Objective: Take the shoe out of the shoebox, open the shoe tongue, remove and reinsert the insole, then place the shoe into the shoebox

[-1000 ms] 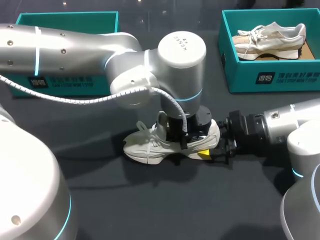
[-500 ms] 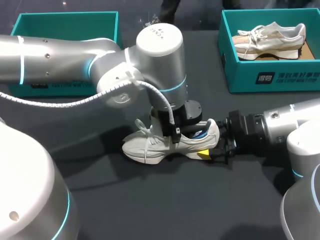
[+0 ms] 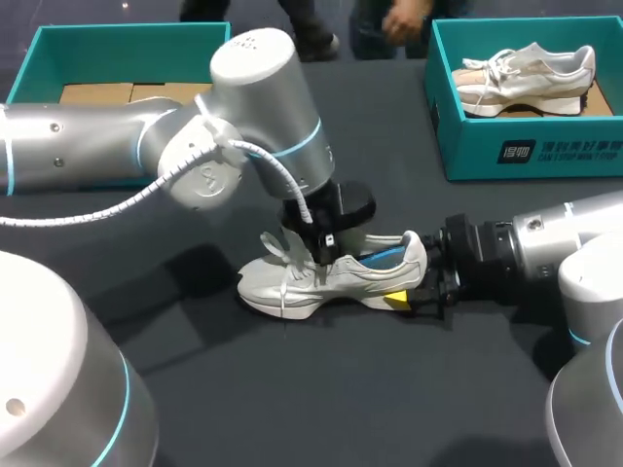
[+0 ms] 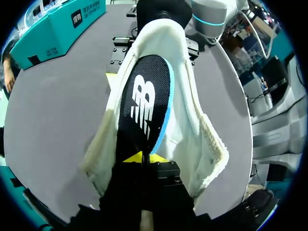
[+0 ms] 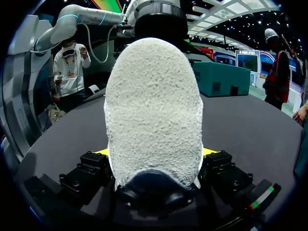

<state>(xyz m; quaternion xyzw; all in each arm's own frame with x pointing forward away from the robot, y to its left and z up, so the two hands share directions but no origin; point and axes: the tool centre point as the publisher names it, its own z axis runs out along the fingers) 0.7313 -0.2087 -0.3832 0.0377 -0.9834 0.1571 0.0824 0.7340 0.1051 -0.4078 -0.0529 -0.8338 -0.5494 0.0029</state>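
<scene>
Swinging leftward, the left arm is tilting while the left gripper is pinching the insole. The right gripper is clamping the heel of the shoe.

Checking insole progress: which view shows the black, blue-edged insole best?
The left wrist view: the black, blue-edged insole lies inside the white fabric shoe. The head view shows only a blue sliver; the right wrist view, only the shoe's heel.
</scene>
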